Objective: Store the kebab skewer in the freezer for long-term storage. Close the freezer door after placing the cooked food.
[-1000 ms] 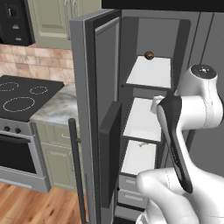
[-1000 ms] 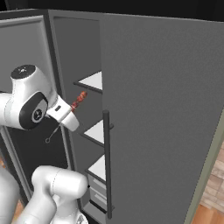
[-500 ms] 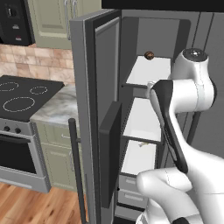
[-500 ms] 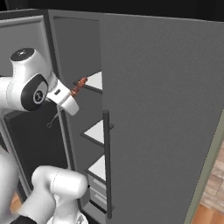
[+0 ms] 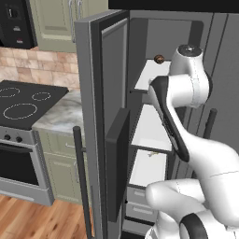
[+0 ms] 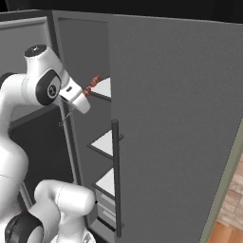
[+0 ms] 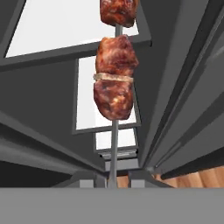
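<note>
Right base view put the tall grey steel side-by-side refrigerator [image 6: 175,128] across most of the frame, its narrow freezer compartment [image 6: 90,142] standing open at left centre with white shelves [image 6: 107,142] stepping down to grey drawers. At upper left the robot's gripper [image 6: 84,96] had its jaws clamped on the thin silvery kebab skewer with red-orange meat chunks [image 6: 93,83], whose meat end reached just beside the front edge of the top shelf. Doing this step well would likely mean carrying the stick deeper and level over a shelf before letting go, so it lies flat rather than tipping off the lip.

Left base view showed the tall narrow grey freezer door with its black dispenser panel [image 5: 100,135] swung wide at centre, its long dark bar handle [image 5: 81,182] at lower left. A small dark brown round lump [image 5: 158,59] sat on the top shelf and could crowd the landing spot. A black stove top [image 5: 23,100] lay well apart at left.
</note>
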